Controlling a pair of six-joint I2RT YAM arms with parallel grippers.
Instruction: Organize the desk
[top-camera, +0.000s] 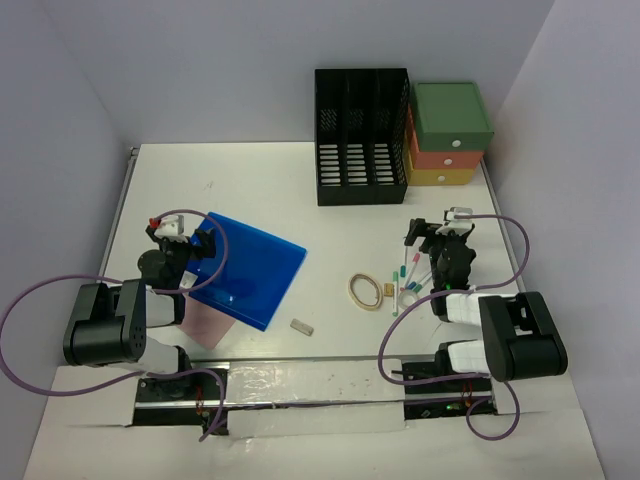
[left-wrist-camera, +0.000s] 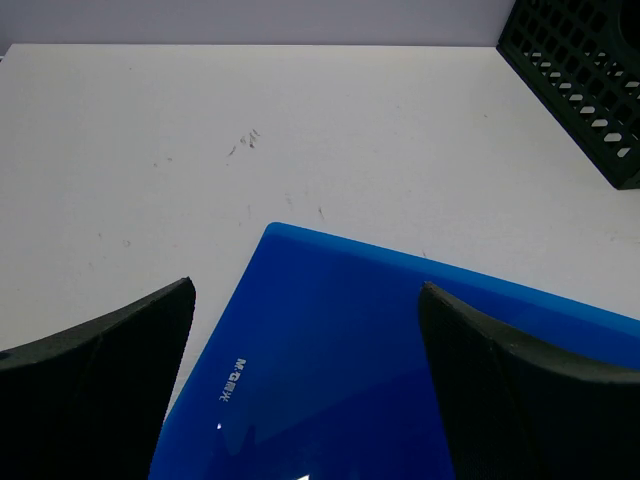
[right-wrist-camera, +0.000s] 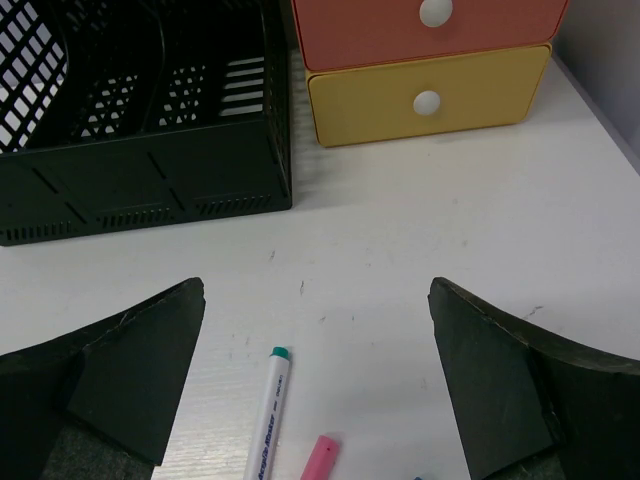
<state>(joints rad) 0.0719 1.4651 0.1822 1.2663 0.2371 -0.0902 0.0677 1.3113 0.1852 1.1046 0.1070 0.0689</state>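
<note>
Status: basically nothing sorted yet. The surface (top-camera: 250, 175) spans the whole view ahead of both arms, with clutter loose on it. Blue folder (top-camera: 250, 270) lies flat toward the left edge, over a pink sheet (top-camera: 205, 322). Pens (top-camera: 408, 280) and a roll of tape sit right of centre, a small tan block (top-camera: 302, 326) by the near edge. File rack (top-camera: 362, 135) looks empty and the drawer unit (top-camera: 448, 135) is shut, both at the far edge. Left gripper (left-wrist-camera: 305, 290) is over the folder's far corner, right gripper (right-wrist-camera: 315, 285) over the pens. Jaws on both are fully spread, holding nothing. All pickups left.
</note>
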